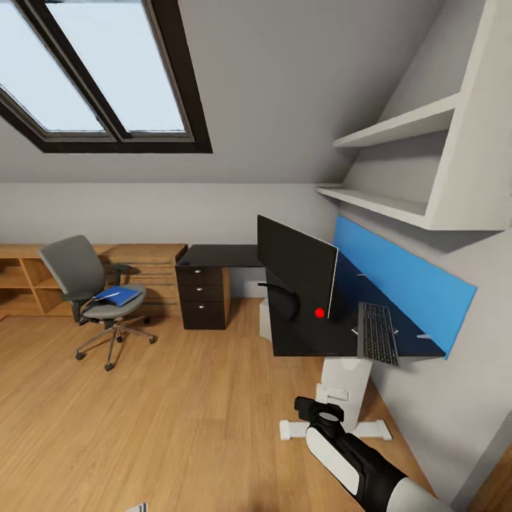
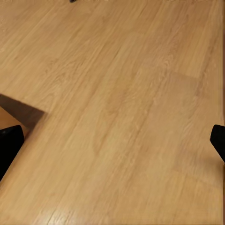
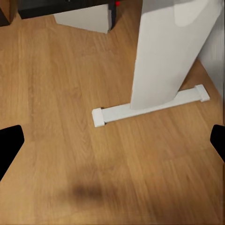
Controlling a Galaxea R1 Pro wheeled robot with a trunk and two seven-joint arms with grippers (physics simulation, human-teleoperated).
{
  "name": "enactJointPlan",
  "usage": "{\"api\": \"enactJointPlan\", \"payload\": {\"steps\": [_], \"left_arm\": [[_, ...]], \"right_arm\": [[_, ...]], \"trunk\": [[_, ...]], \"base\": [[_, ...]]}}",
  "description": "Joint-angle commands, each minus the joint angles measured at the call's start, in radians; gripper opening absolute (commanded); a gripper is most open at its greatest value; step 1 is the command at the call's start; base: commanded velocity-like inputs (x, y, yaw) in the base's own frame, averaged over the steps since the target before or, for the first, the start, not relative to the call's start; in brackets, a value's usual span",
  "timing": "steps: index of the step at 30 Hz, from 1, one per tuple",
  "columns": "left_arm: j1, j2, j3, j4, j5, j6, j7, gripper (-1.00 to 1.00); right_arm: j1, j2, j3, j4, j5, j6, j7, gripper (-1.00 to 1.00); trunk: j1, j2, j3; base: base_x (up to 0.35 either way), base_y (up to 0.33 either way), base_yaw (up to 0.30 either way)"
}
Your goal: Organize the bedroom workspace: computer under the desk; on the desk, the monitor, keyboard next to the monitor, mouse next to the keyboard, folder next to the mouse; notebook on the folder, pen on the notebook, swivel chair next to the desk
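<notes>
Two skylight panes [image 1: 92,71] top an attic bedroom with a wood plank floor [image 1: 178,412]. Ahead of the right gripper [image 1: 318,411], whose jaws stand wide over bare boards, the black desk [image 1: 313,334] on its white leg [image 3: 164,56] carries the monitor [image 1: 299,263] and keyboard [image 1: 377,333]. Far off to its left, the blue folder [image 1: 117,295] lies on the swivel chair [image 1: 92,291]. Left gripper [image 2: 112,140] fingers spread wide. Computer [image 3: 84,18] mostly cut off.
</notes>
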Motion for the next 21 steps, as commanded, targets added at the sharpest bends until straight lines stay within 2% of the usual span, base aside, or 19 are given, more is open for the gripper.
{"api": "enactJointPlan", "payload": {"steps": [1,5,10,16,21], "left_arm": [[0.0,0.0,0.0,-0.001,0.009,-0.004,0.0,1.0],[0.0,0.0,0.001,-0.001,0.009,-0.004,0.001,1.0],[0.0,0.0,0.001,-0.001,0.009,-0.003,0.001,1.0],[0.0,0.001,0.002,0.0,0.009,-0.002,0.001,1.0],[0.0,0.0,0.002,0.0,0.009,-0.002,0.0,1.0]], "right_arm": [[-0.001,-0.001,0.004,-0.001,-0.002,0.005,-0.006,1.0],[-0.001,0.0,0.005,0.0,-0.003,0.005,-0.005,1.0],[-0.001,0.001,0.005,0.003,-0.003,0.004,-0.003,1.0],[-0.002,0.006,0.008,0.034,0.001,0.003,0.002,1.0],[-0.002,0.005,0.008,0.037,0.003,0.002,0.002,1.0]], "trunk": [[-0.004,0.006,0.002],[-0.019,0.034,0.015],[-0.038,0.069,0.03],[-0.061,0.111,0.049],[-0.08,0.146,0.064]], "base": [[0.0,0.0,-0.192],[-0.047,0.0,-0.229],[-0.242,-0.02,-0.202],[-0.307,-0.071,-0.041],[-0.136,-0.047,-0.003]]}}
